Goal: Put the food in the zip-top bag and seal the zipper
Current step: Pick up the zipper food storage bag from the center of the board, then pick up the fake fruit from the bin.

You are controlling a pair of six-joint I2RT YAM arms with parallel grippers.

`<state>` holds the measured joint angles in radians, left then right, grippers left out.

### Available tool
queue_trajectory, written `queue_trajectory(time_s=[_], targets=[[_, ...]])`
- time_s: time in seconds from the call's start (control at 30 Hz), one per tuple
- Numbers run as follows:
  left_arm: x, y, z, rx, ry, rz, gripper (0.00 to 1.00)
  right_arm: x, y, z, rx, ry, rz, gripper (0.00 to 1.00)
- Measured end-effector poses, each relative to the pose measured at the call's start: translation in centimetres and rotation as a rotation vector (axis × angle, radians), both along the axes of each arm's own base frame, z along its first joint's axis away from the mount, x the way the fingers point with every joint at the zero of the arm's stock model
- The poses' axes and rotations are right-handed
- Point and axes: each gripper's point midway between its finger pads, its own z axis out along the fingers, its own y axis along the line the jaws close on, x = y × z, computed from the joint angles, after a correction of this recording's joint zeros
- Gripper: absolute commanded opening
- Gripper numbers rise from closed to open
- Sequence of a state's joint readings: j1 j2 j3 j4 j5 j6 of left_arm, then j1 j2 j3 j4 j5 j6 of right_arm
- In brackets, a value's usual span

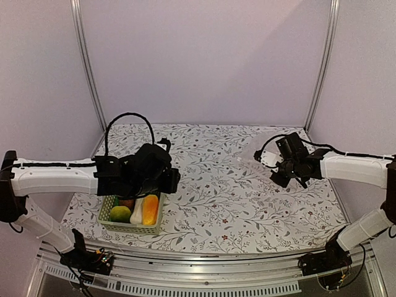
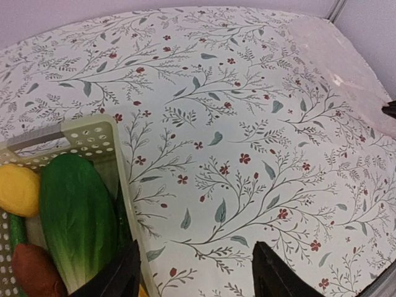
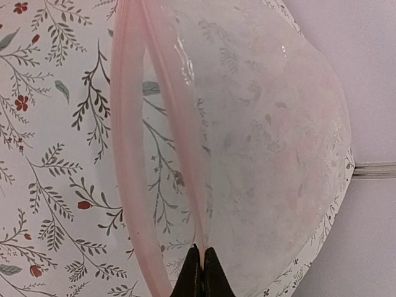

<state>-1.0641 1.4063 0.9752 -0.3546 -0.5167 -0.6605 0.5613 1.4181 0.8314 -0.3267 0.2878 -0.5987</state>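
The food lies in a pale green slotted basket (image 1: 132, 226) at the front left: green-yellow fruit (image 1: 120, 214), bok choy (image 1: 137, 211), orange-yellow piece (image 1: 150, 210). The left wrist view shows the lemon (image 2: 18, 189), bok choy (image 2: 77, 216) and brown piece (image 2: 35, 270). My left gripper (image 2: 195, 272) is open and empty, just above the basket's far right edge. My right gripper (image 3: 202, 263) is shut on one lip of the zip-top bag (image 3: 266, 142), at the far right (image 1: 267, 156). Its pink zipper (image 3: 127, 154) gapes open.
The flowered tablecloth (image 1: 229, 192) covers the table. A back wall and two metal posts (image 1: 86, 62) stand behind. The basket's rim (image 2: 114, 161) is close to my left finger. The bag lies near the table's right edge and the wall.
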Motion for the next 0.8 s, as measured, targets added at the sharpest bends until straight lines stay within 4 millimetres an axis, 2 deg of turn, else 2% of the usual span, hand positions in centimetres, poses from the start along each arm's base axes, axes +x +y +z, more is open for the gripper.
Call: queue_trajectory(time_s=[0.13,0.2,0.37,0.53,0.7,0.8], targets=[[0.1,3.8,0.4,0.041,0.031,0.093,0.73,1.0,0.5,3.0,0.091,-0.043,-0.006,0.0],[-0.1,5.3,0.6,0.052,0.045,0.128,0.82,1.0,0.7,3.2,0.116,-0.031,-0.003,0.0],[-1.2,8.5,1.7,0.032,0.085,0.195,0.88,0.5,1.5,2.9,0.168,0.045,0.014,0.0],[-1.5,11.7,1.2,0.037,0.136,0.27,0.84,0.8,2.2,3.3,0.253,0.091,0.015,0.0],[-1.6,14.7,-1.1,0.067,0.197,0.339,0.79,0.8,2.1,2.2,0.301,0.159,-0.006,0.0],[-2.1,15.5,-2.7,0.082,0.24,0.347,0.78,0.5,2.0,1.7,0.318,0.198,-0.018,0.0]])
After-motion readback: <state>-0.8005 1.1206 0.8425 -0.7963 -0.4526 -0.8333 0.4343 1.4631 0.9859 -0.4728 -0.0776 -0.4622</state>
